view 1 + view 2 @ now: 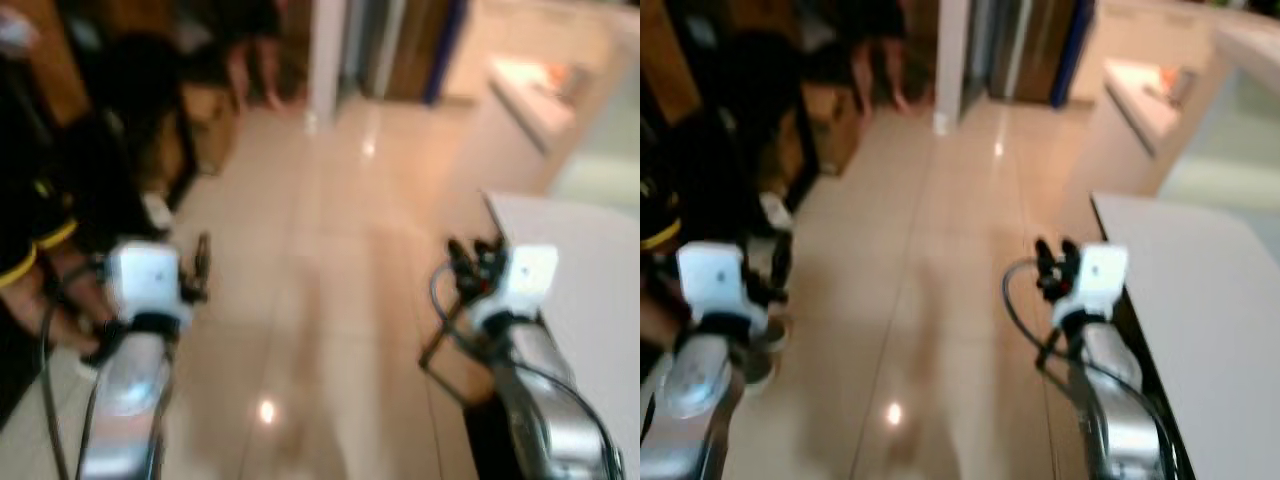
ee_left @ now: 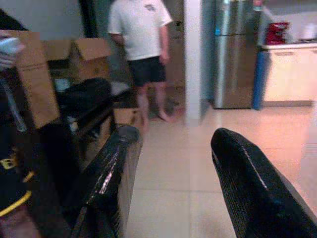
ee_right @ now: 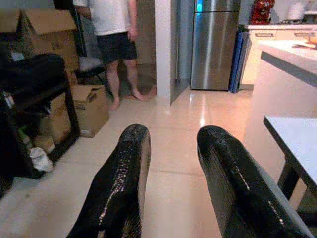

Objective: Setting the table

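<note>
A white table (image 1: 590, 270) stands at my right, its near corner beside my right arm; the part in view is bare. My right gripper (image 1: 474, 256) is held out over the tiled floor just left of that corner, fingers (image 3: 124, 183) open with nothing between them. My left gripper (image 1: 201, 262) reaches forward on the left over the floor, also open and empty, its fingers (image 2: 111, 173) spread wide. The head views are blurred.
A person (image 3: 115, 34) in a white shirt and dark shorts stands ahead by a white pillar (image 3: 164, 44). Cardboard boxes (image 3: 89, 106) and a dark rack (image 1: 150, 130) line the left. A steel fridge (image 3: 213, 44) and a counter (image 1: 540, 95) lie ahead right. Glossy floor (image 1: 320, 300) runs between.
</note>
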Controlling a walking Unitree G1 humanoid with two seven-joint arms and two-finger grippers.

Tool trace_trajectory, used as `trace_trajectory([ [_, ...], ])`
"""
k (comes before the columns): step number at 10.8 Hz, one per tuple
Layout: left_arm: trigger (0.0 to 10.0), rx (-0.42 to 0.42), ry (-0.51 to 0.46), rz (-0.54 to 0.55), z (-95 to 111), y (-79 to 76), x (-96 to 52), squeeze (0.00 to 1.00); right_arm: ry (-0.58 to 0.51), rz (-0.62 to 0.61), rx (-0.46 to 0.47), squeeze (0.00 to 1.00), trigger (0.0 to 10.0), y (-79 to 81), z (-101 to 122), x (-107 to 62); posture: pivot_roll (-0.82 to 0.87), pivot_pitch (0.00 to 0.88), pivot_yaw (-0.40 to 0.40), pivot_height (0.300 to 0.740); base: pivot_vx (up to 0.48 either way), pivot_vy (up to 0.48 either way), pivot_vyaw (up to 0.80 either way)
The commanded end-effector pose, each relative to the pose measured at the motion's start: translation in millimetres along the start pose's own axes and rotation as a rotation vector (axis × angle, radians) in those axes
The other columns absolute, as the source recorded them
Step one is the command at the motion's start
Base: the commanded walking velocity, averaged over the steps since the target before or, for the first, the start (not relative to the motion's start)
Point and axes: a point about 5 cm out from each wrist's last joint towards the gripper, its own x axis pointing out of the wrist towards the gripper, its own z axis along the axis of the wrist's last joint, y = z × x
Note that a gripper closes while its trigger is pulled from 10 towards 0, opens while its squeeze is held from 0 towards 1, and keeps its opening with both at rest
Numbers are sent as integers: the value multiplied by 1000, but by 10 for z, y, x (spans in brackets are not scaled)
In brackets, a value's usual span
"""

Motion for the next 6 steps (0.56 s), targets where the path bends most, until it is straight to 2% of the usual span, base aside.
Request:
trace_trajectory([
  [1, 10000, 12, 9, 5, -12, 35, -30, 0, 1, 5, -6, 0, 10000, 23, 6, 22, 55, 0, -45, 740, 368, 0, 0],
  [2, 10000, 13, 13, -2, -33, 19, -33, 0, 11, 6, 10, 0, 10000, 39, -16, 32, 48, 0, -43, 740, 364, 0, 0],
  [4, 10000, 3, 13, -12, -60, -50, -38, 0, 2, 30, -18, 0, 10000, 30, 12, 39, 38, 0, -54, 740, 368, 0, -766],
  [6, 10000, 29, 12, -16, -51, -31, -93, 0, 20, 23, -9, 0, 10000, 3, -56, 58, 69, 0, -69, 740, 368, 0, 0],
])
